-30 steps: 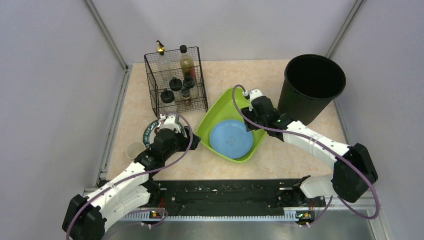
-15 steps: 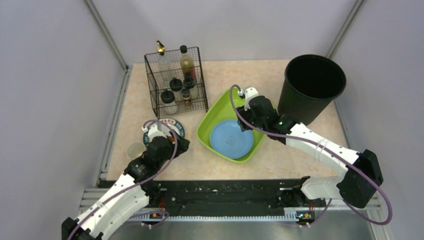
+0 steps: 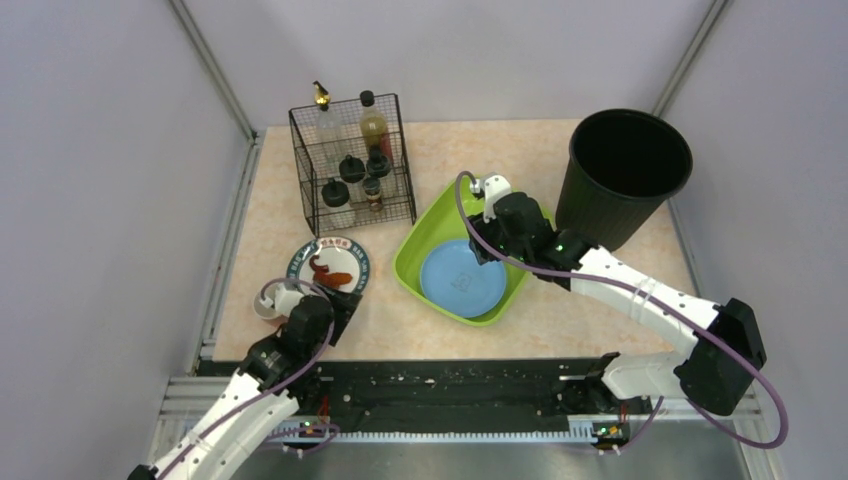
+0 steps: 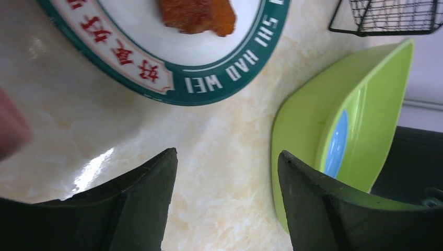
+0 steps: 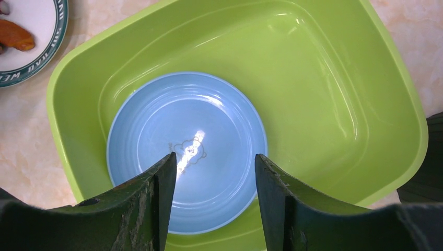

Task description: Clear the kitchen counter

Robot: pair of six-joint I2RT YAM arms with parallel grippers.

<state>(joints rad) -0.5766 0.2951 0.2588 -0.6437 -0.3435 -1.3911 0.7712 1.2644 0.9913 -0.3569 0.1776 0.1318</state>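
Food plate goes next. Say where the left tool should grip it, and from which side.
Probably the near green rim of the plate, approached low from the arm's side: it lies flat on the counter with food centred, leaving only the rim to pinch. The open left tool faces that edge.

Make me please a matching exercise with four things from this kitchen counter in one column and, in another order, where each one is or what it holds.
Things:
1. blue plate
2. wire basket
3. black bin
4. green-rimmed plate

Place or content:
A. carries orange-brown food
B. stands at the far right corner of the kitchen counter
C. lies inside the green tub
D. holds bottles

Pairs: 1-C, 2-D, 3-B, 4-A
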